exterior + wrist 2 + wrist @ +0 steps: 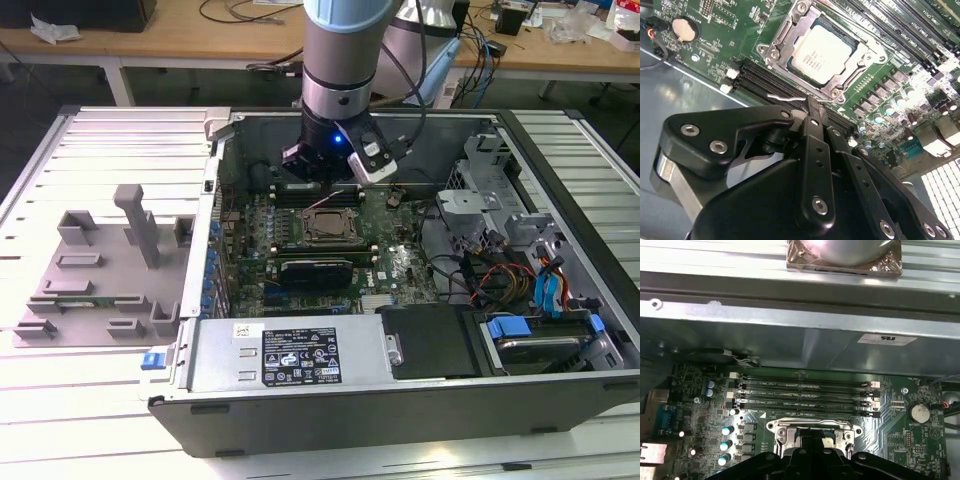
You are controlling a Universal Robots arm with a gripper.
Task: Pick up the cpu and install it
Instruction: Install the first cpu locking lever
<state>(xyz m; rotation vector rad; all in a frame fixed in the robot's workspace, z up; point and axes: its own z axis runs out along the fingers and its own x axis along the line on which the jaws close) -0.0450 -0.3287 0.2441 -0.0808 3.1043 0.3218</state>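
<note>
The cpu (pixel 822 52) lies flat in the motherboard socket (pixel 790 35), its silver top showing inside the metal frame. In the exterior view the socket (pixel 328 225) sits mid-board, with my gripper (pixel 322 178) just behind it, low inside the open computer case (pixel 300 400). In the second wrist view my gripper (pixel 813 103) has its black fingers (pixel 812 150) drawn together, shut, with nothing seen between them. Their tips sit beside the socket's edge, where a thin wire lever (pixel 782 98) reaches them. The first wrist view has the socket (pixel 790 429) partly hidden behind the fingers (pixel 812 452).
A grey moulded holder (pixel 100 270) with upright blocks lies outside the case on the exterior view's left. Memory slots (pixel 805 392) run between the socket and the case wall (pixel 790 340). Drive bays and cables (pixel 530 290) crowd the exterior view's right. A coin battery (pixel 684 29) sits on the board.
</note>
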